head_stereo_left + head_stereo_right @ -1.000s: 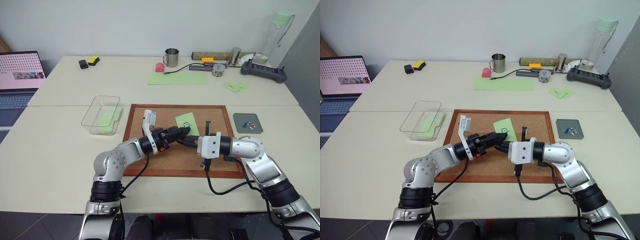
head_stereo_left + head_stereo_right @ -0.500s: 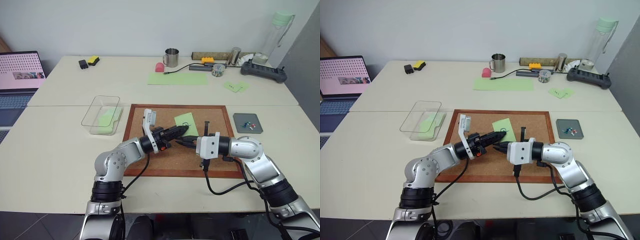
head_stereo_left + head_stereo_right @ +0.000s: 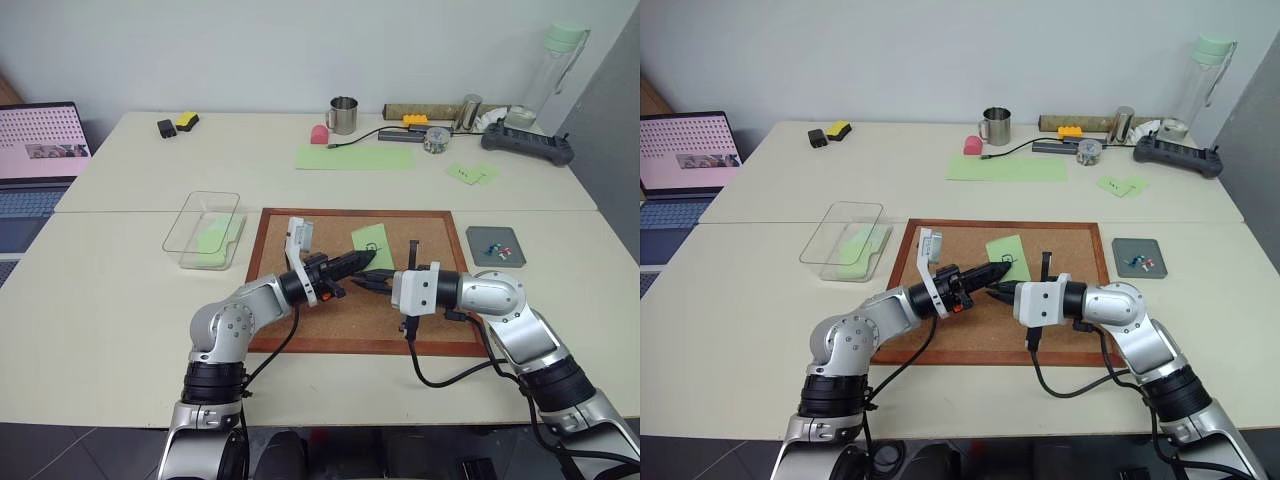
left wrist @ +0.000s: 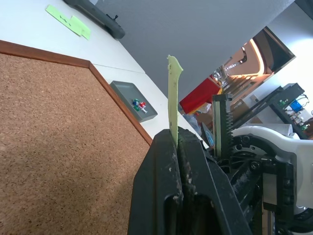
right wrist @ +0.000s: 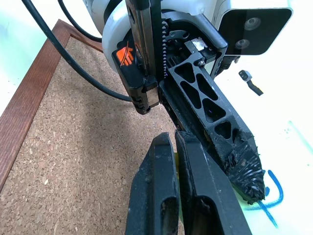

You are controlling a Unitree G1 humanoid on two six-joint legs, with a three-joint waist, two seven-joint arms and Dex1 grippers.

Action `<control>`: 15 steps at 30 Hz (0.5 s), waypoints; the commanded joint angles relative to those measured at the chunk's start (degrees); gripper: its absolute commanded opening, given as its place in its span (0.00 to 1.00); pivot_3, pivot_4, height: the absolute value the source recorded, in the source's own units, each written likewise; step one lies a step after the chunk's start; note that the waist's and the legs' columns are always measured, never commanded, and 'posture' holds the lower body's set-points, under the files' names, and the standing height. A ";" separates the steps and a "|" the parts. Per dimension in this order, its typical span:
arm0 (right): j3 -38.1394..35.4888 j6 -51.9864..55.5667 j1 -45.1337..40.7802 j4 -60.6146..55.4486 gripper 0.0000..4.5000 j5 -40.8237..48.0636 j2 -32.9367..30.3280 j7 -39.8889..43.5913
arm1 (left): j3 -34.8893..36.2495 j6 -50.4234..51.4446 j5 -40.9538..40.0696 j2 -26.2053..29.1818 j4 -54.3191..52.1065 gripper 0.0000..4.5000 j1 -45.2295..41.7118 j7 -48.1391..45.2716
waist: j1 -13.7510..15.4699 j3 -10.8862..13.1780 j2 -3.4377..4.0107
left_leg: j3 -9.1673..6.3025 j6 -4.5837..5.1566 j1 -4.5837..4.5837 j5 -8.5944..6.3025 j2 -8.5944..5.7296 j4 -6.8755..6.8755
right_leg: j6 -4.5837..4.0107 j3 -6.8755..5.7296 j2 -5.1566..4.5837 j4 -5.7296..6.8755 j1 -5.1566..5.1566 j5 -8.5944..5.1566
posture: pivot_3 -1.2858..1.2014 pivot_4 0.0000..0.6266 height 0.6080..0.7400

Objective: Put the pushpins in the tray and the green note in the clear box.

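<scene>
Both grippers meet tip to tip over the middle of the brown wood-framed corkboard (image 3: 300, 235). Left gripper (image 4: 177, 139) is clamped on the small square light-green note (image 4: 173, 98); right gripper (image 5: 174, 139) is closed on it too. Bare cork surrounds them. Shallow clear plastic box (image 3: 203, 229) lies off the board's left edge, small dark-grey tray (image 3: 495, 246) with coloured pushpins (image 3: 493, 246) off its right.

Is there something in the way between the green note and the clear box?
Nothing visible. The left gripper pinches the green note over the cork board; toward the clear box lie only board and bare table.
</scene>
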 commanded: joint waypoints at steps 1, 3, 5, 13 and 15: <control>-1.96 0.45 -0.86 -2.15 0.00 0.99 0.29 -1.60 | -0.88 -4.73 4.26 0.14 2.39 0.01 -1.58 1.67 | 0.00 0.00 0.00 | 0.01 0.00 0.00 0.00 0.00 0.00 | 0.00 0.01 0.00 0.00 0.00 0.00 | 0.52 0.24 1.00; -2.57 1.22 -0.69 -2.63 0.00 1.53 0.12 -2.01 | -1.67 -6.67 6.20 0.76 3.48 0.01 -1.95 1.15 | 0.01 0.00 -0.01 | 0.01 0.00 0.00 0.00 0.00 0.00 | 0.00 0.00 0.00 0.00 0.00 0.00 | 0.52 0.24 1.00; -3.40 2.29 -0.14 -3.51 0.00 2.29 -0.17 -2.45 | -2.51 -8.51 8.00 1.18 4.61 0.01 -2.21 0.82 | 0.00 0.00 -0.01 | 0.01 0.00 0.00 0.00 0.00 0.00 | 0.00 0.00 0.00 0.00 0.00 0.00 | 0.52 0.24 1.00; -6.16 6.30 1.81 -6.46 0.00 4.65 -0.60 -3.75 | -2.77 -10.22 9.06 0.55 5.57 0.01 -2.64 0.76 | 0.04 0.01 -0.01 | 0.00 0.16 -0.01 -0.09 0.00 -0.01 | 0.00 0.00 0.00 -0.01 -0.01 0.00 | 0.52 0.24 1.00; -9.69 11.70 2.91 -7.44 0.00 7.81 0.53 -6.49 | -3.05 -11.30 9.57 0.65 5.14 0.01 -2.77 0.18 | 0.06 0.01 -0.02 | 0.01 0.17 -0.01 -0.10 0.00 -0.01 | 0.00 0.00 0.00 -0.01 -0.01 0.00 | 0.52 0.24 1.00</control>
